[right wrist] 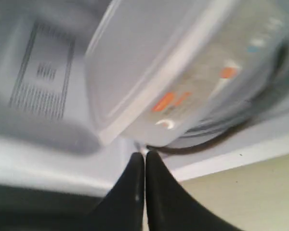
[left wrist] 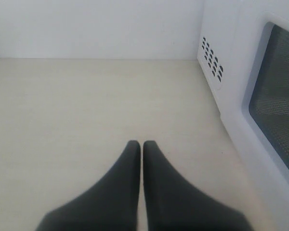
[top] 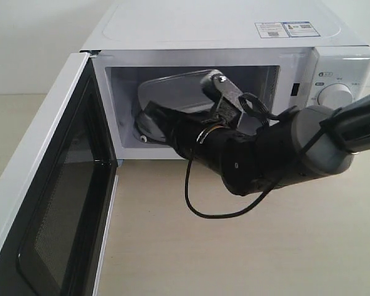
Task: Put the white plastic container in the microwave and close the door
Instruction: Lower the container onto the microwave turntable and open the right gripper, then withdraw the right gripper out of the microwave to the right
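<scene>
The white microwave [top: 234,31] stands with its door [top: 43,185] swung wide to the left. Inside the cavity the white plastic container [top: 172,92] is tilted, its flat lid facing outward. My right arm reaches in from the right. Its gripper [right wrist: 145,154] is shut at the container's [right wrist: 183,62] lower rim, beside the red-marked label [right wrist: 166,101], just above the glass turntable [right wrist: 231,122]. My left gripper [left wrist: 142,144] is shut on nothing, low over the table next to the outer face of the door [left wrist: 279,91]. It does not show in the exterior view.
The right arm's black cable [top: 197,206] loops down over the beige table [top: 246,246] in front of the microwave. A round dial [top: 336,95] sits on the right panel. Vent holes [left wrist: 212,60] mark the microwave's side wall.
</scene>
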Available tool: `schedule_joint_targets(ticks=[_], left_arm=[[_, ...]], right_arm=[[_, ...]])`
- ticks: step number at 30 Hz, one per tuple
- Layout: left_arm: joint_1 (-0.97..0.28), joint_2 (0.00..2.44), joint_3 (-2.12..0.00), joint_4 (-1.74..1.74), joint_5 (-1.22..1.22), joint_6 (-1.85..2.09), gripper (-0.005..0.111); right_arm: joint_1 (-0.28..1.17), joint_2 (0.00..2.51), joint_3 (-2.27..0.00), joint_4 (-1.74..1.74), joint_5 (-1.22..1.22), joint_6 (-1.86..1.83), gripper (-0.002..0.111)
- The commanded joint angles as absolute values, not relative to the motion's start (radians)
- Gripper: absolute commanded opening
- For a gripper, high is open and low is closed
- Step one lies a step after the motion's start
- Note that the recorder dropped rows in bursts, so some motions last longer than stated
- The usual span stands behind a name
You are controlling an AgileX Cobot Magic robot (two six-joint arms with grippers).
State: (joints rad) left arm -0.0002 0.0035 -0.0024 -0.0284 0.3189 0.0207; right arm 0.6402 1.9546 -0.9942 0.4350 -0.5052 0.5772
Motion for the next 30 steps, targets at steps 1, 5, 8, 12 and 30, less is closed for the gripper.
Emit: schedule_joint_targets(ticks=[1, 5, 8, 12, 30], left_arm=[[-0.009, 0.0, 0.0, -0.041, 0.315, 0.014, 0.004], [-0.009, 0.0, 0.0, -0.041, 0.315, 0.014, 0.004], [-0.009, 0.0, 0.0, -0.041, 0.315, 0.014, 0.004], [-0.009, 0.0, 0.0, -0.041, 0.315, 0.014, 0.004], [-0.009, 0.0, 0.0, -0.041, 0.315, 0.014, 0.004]], right_arm=[[0.637, 1.945, -0.988, 0.195, -0.498, 0.337, 0.0], [0.637, 1.977, -0.99, 0.292, -0.566, 0.207, 0.0], [0.628, 1.999, -0.992, 0.312, -0.612, 0.184, 0.0], [0.598, 2.033, -1.024, 0.308, -0.609, 0.184, 0.0], [0.578, 2.08, -1.168, 0.283, -0.48, 0.162, 0.0]])
